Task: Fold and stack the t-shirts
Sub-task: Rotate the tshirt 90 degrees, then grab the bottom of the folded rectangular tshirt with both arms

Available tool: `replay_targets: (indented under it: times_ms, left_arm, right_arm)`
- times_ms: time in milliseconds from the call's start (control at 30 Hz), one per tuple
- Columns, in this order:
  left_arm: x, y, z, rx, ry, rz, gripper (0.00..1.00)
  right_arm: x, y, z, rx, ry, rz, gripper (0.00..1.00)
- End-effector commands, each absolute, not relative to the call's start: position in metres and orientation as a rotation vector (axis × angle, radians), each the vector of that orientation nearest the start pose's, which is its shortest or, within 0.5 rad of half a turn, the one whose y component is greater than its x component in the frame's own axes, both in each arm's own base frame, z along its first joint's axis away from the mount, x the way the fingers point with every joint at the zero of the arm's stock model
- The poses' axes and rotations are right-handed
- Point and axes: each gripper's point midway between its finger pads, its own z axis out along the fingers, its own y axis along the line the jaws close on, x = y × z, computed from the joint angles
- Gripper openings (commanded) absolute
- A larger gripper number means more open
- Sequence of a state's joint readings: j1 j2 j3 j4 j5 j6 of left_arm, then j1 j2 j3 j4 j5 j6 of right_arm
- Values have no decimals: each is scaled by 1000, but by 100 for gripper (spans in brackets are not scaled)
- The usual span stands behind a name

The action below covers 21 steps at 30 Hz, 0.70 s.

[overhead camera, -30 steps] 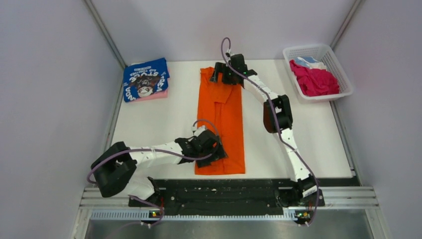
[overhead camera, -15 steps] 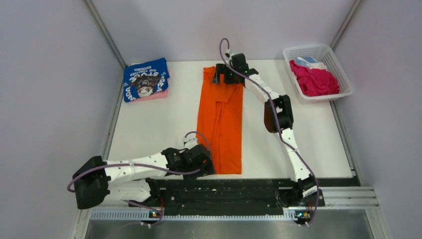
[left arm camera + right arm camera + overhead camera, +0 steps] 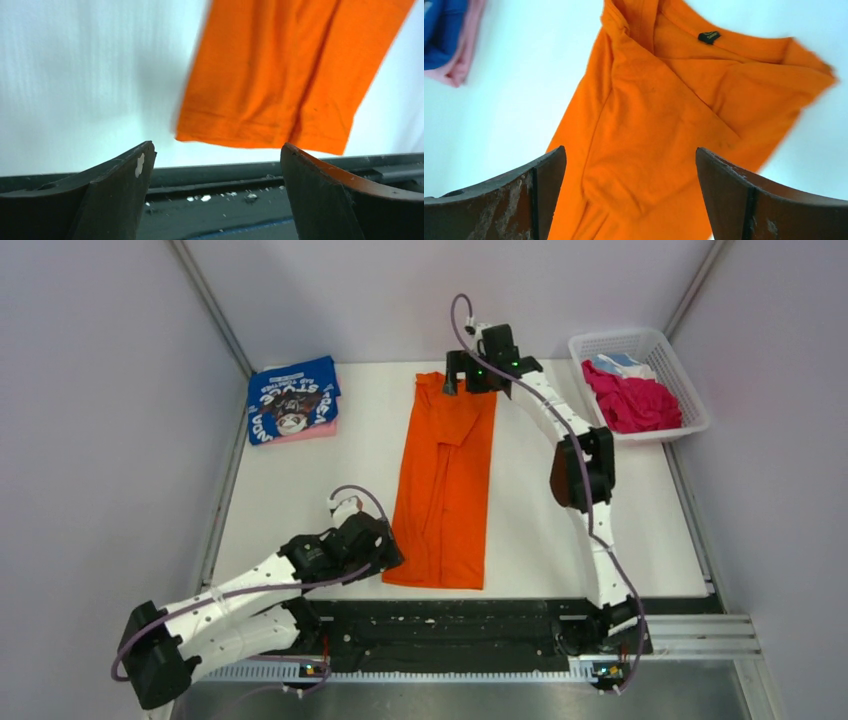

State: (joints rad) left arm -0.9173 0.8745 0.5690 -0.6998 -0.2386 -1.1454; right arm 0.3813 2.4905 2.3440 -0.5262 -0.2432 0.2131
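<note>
Left end effector (image 3: 217,146), right end effector (image 3: 630,150): wide open, empty

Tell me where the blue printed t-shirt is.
Top view: the blue printed t-shirt lies folded at the far left corner of the table, on a pink t-shirt, left of the orange t-shirt.

I can make out white block lettering (image 3: 300,387) printed on the folded blue cloth t-shirt (image 3: 293,400). It lies upside down in the top view, and I cannot read it reliably. The small black neck label (image 3: 709,36) in the collar of the bright orange cloth t-shirt (image 3: 664,115) bears a yellowish mark, too small to read.
</note>
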Motion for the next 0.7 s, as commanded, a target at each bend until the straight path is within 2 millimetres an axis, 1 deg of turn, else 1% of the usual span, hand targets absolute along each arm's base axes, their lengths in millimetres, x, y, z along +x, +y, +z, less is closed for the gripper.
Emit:
replay_targets:
  times_ms: [0,67,167,200,233,300,367,400,467,500,600,667]
  left_arm:
    - [142,-161,52,-358,2640,-471,98]
    - [143,-157,45,-359,2658,-460,93]
    - [143,-162,38,-325,2670,-495,85]
    - [142,-165,36,-313,2673,-517,81]
    - [142,-168,34,-303,2677,-531,78]
    - [142,-171,30,-287,2690,-546,73]
    - [141,-171,24,-277,2706,-542,67]
    - [141,-171,21,-273,2711,-532,64]
    - [143,-167,16,-277,2714,-495,61]
    - [144,-164,13,-283,2716,-470,60]
    - [148,-160,8,-293,2725,-425,52]
    - [147,-161,6,-282,2739,-423,43]
  right_arm:
    - [543,251,260,-334,2063,487,99]
    - [504,234,255,-298,2125,465,99]
    - [435,221,229,-240,2186,492,99]
    - [403,214,196,-187,2247,499,99]
    - [379,211,183,-144,2250,515,99]
    - [336,204,164,-63,2259,570,99]
    - [301,198,148,35,2287,611,98]
    - [284,198,140,47,2303,639,98]
    - [248,212,131,-23,2336,707,97]
    - [232,216,123,-52,2371,714,97]
    - [195,227,109,-140,2458,748,96]
    - [176,233,99,-169,2511,759,95]
